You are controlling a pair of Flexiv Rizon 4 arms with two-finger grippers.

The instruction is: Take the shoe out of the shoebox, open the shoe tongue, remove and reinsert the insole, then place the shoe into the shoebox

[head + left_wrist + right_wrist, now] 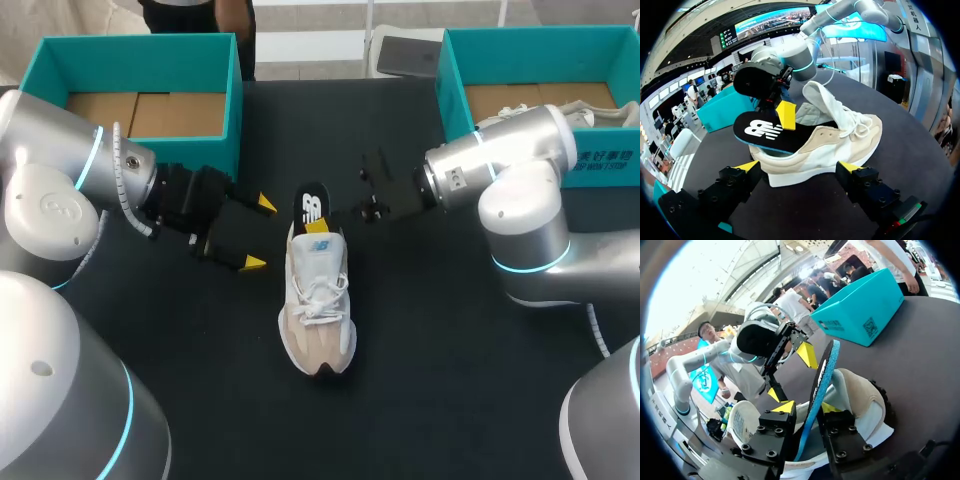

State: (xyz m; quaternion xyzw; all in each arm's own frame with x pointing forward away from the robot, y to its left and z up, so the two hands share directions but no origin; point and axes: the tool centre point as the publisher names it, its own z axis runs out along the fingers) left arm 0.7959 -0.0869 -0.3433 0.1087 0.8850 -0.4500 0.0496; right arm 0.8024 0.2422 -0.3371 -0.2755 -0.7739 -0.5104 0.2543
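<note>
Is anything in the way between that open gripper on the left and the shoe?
Nothing visible. Only bare table lies between the left gripper and the side of the shoe. The right gripper is at the heel end, shut on the insole sticking up from the shoe, not in that path.

We logged: shoe (pixel 318 300) at centre of table (pixel 430 340), insole (pixel 312 209) jutting from its far end; left gripper (pixel 258 234) just left; left shoebox (pixel 140 41) far left, right shoebox (pixel 540 32) far right.
</note>
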